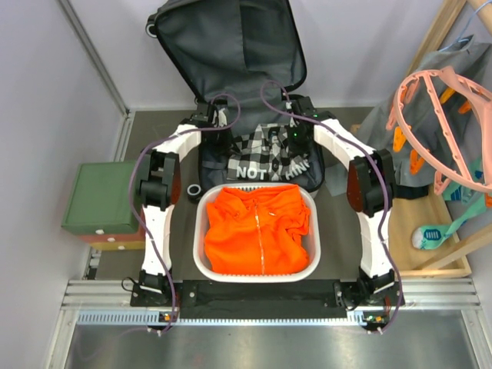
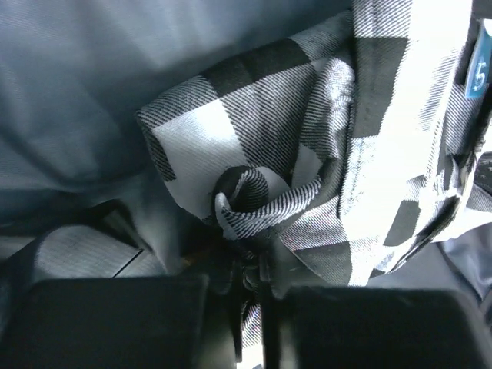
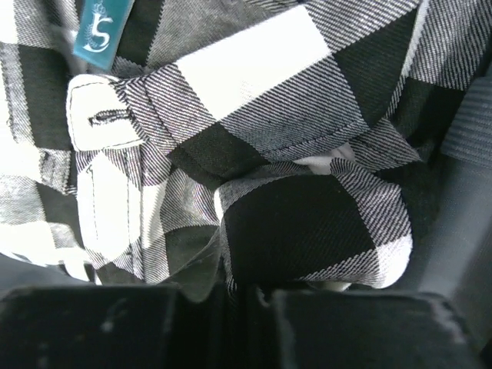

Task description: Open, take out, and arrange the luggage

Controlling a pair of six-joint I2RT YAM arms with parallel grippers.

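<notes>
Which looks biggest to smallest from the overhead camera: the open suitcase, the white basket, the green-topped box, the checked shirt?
1. suitcase
2. white basket
3. green-topped box and checked shirt: they look alike, and the shirt is partly hidden, so I will not rank them.

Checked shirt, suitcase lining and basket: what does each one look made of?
The checked shirt looks like woven cloth, probably cotton flannel: matte, with fine diagonal twill ribs in the right wrist view. The suitcase lining looks like thin dark grey synthetic fabric, with a slight sheen and loose wrinkles. The basket appears to be white moulded plastic with a smooth rim.
</notes>
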